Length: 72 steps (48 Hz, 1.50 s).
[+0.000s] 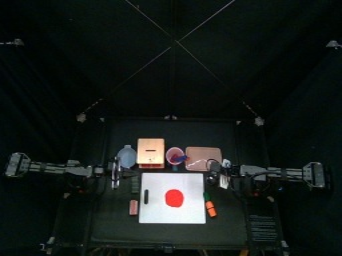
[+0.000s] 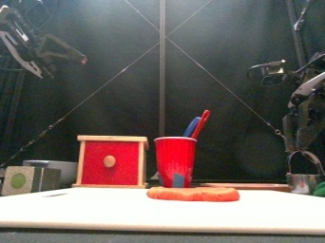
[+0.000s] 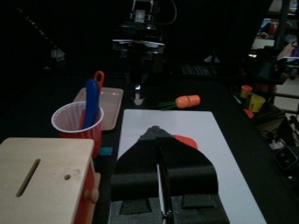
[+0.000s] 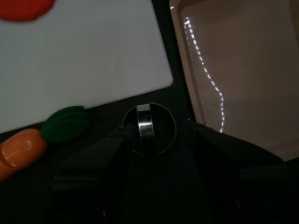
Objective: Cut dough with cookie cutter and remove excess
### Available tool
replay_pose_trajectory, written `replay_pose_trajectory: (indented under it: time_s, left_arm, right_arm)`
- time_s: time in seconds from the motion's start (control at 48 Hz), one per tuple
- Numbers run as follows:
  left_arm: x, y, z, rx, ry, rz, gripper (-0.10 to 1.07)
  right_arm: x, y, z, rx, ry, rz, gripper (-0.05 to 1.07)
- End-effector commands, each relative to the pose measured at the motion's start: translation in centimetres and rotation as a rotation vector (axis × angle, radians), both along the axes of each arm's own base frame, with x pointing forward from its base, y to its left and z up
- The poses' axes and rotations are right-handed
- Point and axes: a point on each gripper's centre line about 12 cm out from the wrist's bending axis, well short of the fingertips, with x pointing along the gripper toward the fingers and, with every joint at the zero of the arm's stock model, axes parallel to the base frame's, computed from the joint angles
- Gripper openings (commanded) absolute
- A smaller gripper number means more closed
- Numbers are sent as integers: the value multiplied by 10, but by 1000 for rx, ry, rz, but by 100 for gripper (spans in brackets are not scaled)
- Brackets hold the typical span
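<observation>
**Still at the start: dough uncut, cutter in the right claw**

Evidently early in the job. Lies whole at the centre of the white mat [image 1: 175,198], the dough [image 1: 174,197]: a flat, round, bright red disc, soft-looking, with a slightly lumpy edge in the front view [image 2: 193,194]. Shows no cut line, no hole, no ring lifted away, so the excess is not yet separated.

Hangs at the mat's 3 o'clock edge, the right claw [image 4: 142,131], pinching a small round metal ring [image 4: 142,122], thin-walled and shiny, judged to be the cookie cutter. Sits well apart from the dough, which peeks in only at a corner of the right wrist view [image 4: 24,9]. Next move, by this reading: carry the ring over the disc's middle, keep it level, press straight down through soft material to the mat, then peel the outer rim off without dragging the centre.

Hovers at the mat's 9 o'clock side, the left claw [image 3: 165,149], jaws pressed together, gripping nothing visible.

Around the mat on the counter [image 1: 114,235]: a boxy pale wooden block with a red front and round knob [image 2: 110,161] at 11 o'clock; a glossy red plastic cup [image 2: 176,161] with blue and red handles sticking up at 12; a smooth orange carrot-shaped piece with a green end [image 4: 35,144] at roughly 4 o'clock.
</observation>
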Motion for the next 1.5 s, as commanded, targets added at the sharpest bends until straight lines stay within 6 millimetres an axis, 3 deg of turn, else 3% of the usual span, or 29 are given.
replay_pose_trajectory:
  time_s: [0.0,0.312,0.583,0.708,0.854,1.0,1.125,1.479]
  left_arm:
    - [2,1,6,-2,-26,5,2]
    - [0,2,2,-24,-16,14,2]
    - [-1,2,-3,-37,-5,21,2]
    - [-1,2,-3,-37,-3,21,2]
    - [-1,3,-3,-37,-3,22,2]
    - [-1,3,-3,-36,-3,24,2]
    - [-2,6,-4,-36,-2,39,2]
    - [-2,6,-6,-35,7,40,2]
  right_arm:
    - [5,-2,1,-12,-19,5,83]
    - [11,1,-16,9,19,10,76]
    - [12,3,-11,17,14,12,47]
    - [15,5,3,22,-12,15,42]
    - [26,20,40,57,-96,59,42]
    - [49,40,72,127,-225,102,41]
    - [82,54,79,179,-317,111,41]
    - [164,84,50,218,-193,155,42]
